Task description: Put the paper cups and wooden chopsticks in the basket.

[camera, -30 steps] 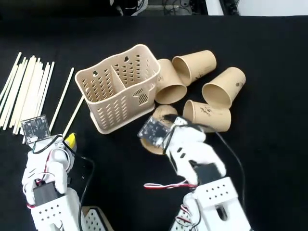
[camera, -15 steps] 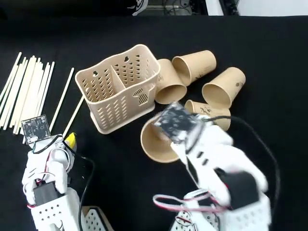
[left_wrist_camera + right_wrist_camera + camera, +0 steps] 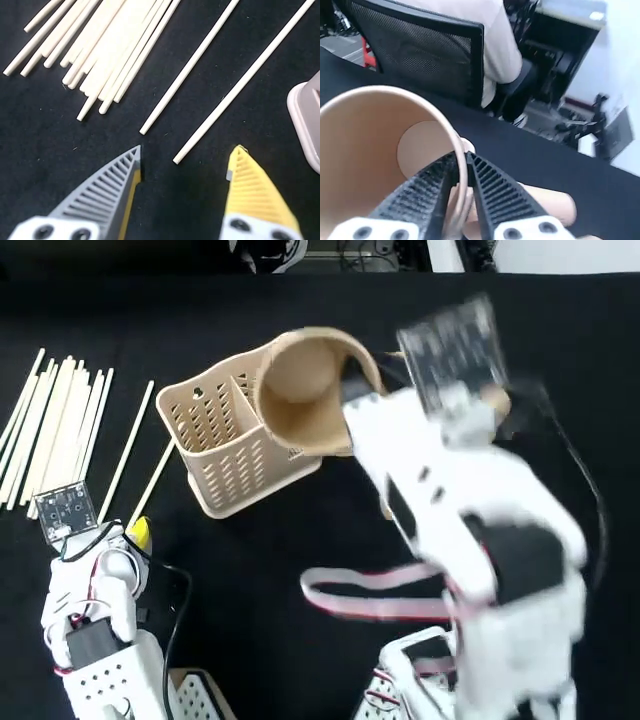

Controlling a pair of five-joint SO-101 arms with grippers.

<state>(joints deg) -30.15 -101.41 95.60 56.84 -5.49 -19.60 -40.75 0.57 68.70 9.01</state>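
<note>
My right gripper (image 3: 352, 390) is shut on the rim of a brown paper cup (image 3: 303, 388), held tilted in the air above the beige slotted basket (image 3: 225, 445). From the right wrist, one finger sits inside the cup (image 3: 375, 145) and one outside, at the right gripper (image 3: 462, 156). Another cup (image 3: 545, 205) lies below on the black table. Wooden chopsticks (image 3: 55, 430) lie in a bundle at the far left. My left gripper (image 3: 189, 150) stands open low over two loose chopsticks (image 3: 235, 90), beside the bundle (image 3: 110, 45). From above, the left gripper (image 3: 135, 531) sits at the front left.
The raised right arm (image 3: 460, 530) covers the table right of the basket, where the other cups lay. A basket corner (image 3: 306, 120) shows beside the left gripper's yellow finger (image 3: 252, 187). A chair and a seated person are behind the table.
The right arm lifted the cup off the table in front of the basket and carried it up over the basket. The left arm barely shifted.
</note>
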